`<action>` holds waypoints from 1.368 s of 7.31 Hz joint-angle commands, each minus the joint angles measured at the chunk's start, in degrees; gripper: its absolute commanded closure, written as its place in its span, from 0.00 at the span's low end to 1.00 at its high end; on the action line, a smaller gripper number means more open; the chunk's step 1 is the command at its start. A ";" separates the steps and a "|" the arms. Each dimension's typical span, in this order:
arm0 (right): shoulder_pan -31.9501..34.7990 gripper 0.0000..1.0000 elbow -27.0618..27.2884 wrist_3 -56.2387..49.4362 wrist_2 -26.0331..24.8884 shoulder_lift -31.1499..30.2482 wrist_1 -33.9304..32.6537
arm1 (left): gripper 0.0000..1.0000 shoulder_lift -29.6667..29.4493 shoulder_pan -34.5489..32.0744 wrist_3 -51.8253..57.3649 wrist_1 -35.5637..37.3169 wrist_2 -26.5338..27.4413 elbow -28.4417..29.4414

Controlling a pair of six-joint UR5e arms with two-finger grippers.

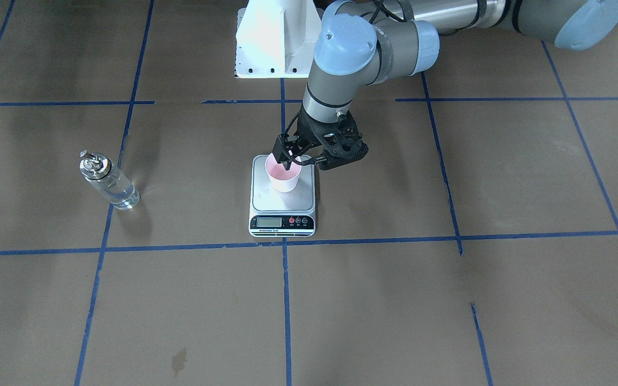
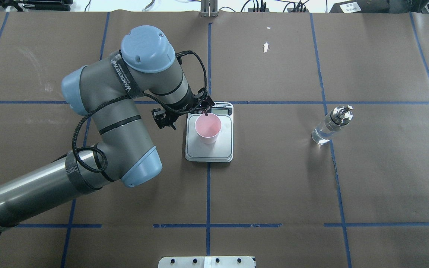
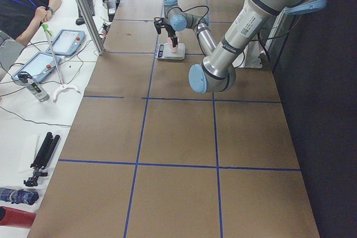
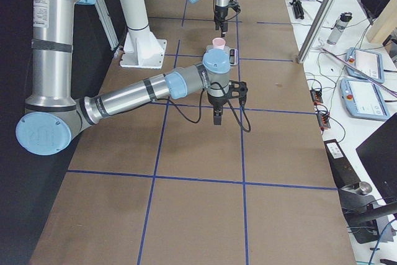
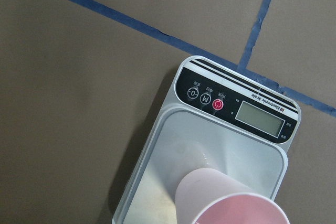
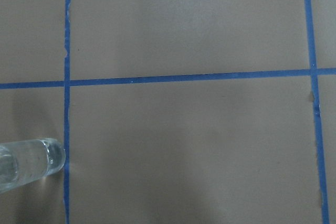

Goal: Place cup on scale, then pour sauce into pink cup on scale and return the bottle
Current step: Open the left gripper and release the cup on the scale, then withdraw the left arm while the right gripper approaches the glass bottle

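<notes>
The pale pink cup [image 1: 285, 179] stands upright on the silver plate of the scale [image 1: 282, 206], towards the plate's robot-side end. My left gripper [image 1: 287, 160] comes down at a slant and is open near the cup's rim. In the overhead view its fingertips [image 2: 206, 112] are apart near the rim of the cup [image 2: 207, 130]. The left wrist view shows the cup [image 5: 231, 208] on the scale [image 5: 210, 145]. The glass bottle [image 2: 330, 126] of clear sauce stands alone to the robot's right; its base shows in the right wrist view [image 6: 26, 163]. My right gripper [image 4: 217, 119] hangs above the table; it is open.
Brown paper with blue tape lines covers the table. The white robot base mount [image 1: 271, 43] sits at the robot's edge. An operators' bench with tablets [image 3: 67, 43] and a seated person lies beyond the far side.
</notes>
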 commanded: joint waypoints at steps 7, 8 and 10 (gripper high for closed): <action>-33.41 0.00 16.23 40.31 -26.10 -9.79 21.92 | 0.00 14.91 -7.39 17.94 5.14 -0.37 -20.16; -40.52 0.00 16.23 40.76 -36.61 -12.90 25.68 | 0.00 15.44 -7.92 19.95 5.14 -0.37 -20.69; -49.53 0.00 12.12 41.99 -49.43 -12.50 27.63 | 0.00 18.14 -10.72 26.52 5.23 -0.37 -21.56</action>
